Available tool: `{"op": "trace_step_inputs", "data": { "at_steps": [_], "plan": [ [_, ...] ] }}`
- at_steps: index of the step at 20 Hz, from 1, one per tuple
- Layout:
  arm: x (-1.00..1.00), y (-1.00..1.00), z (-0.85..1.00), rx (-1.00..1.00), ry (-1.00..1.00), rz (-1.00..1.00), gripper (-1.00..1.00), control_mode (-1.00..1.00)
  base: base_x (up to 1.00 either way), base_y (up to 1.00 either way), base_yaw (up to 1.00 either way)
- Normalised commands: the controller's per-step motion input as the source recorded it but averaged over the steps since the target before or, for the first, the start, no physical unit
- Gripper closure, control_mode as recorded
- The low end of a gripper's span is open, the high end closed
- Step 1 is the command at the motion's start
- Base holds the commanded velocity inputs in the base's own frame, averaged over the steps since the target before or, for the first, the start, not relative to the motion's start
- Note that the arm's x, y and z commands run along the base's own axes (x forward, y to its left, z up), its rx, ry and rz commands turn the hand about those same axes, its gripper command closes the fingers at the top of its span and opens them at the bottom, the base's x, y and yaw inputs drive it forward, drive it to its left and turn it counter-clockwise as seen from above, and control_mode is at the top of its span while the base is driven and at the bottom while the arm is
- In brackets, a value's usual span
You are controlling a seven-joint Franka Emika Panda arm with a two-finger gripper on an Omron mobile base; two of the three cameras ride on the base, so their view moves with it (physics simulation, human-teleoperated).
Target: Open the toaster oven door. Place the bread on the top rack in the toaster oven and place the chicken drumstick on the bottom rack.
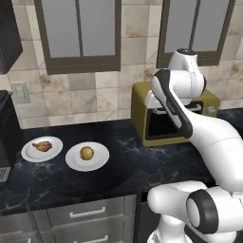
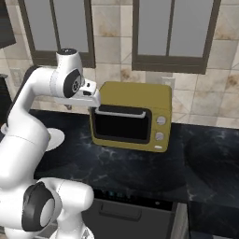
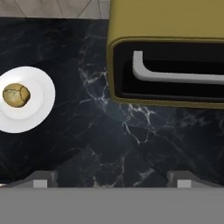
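**Door closed, jaws wide, handle not yet taken**

The oven sits on the black counter against the tiled wall, and its door looks closed, the dark glass flush in its frame. The silver handle runs along the door's upper edge. In the hand view the handle lies toward 1 o'clock, with the two fingertips at the bottom edge standing far apart and holding nothing. The gripper hovers just off the door's upper left corner, at about 9 o'clock from the handle.

What could go wrong is a matter of judgement. The hand seems offset toward the handle's left end, so closing there may catch only the bent corner of the bar and slip off as the door swings. Pulling straight out, not along the door's arc, could drag the whole oven across the counter.

The bread rests on a white plate at 9 o'clock from the oven, well apart from it. The drumstick lies on a second plate just beyond, farther left. A wide swing of the arm could sweep over either plate and knock the food off.

No brand, label or writing can be read anywhere; the oven's knobs carry no legible marks.
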Motion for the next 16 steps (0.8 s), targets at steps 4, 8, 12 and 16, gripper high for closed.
{"op": "trace_step_inputs", "data": {
  "at_steps": [4, 8, 12, 16],
  "plan": [
    [0.00, 0.00, 0.00, 0.00, 0.00, 0.00, -1.00, 1.00, 0.02, 0.19, 0.00],
    [0.00, 0.00, 0.00, 0.00, 0.00, 0.00, -1.00, 1.00, 0.00, 0.46, 0.00],
    [0.00, 0.00, 0.00, 0.00, 0.00, 0.00, -1.00, 1.00, 0.03, 0.44, -0.01],
    [0.00, 0.00, 0.00, 0.00, 0.00, 0.00, -1.00, 1.00, 0.20, 0.20, -0.01]
  ]
}}
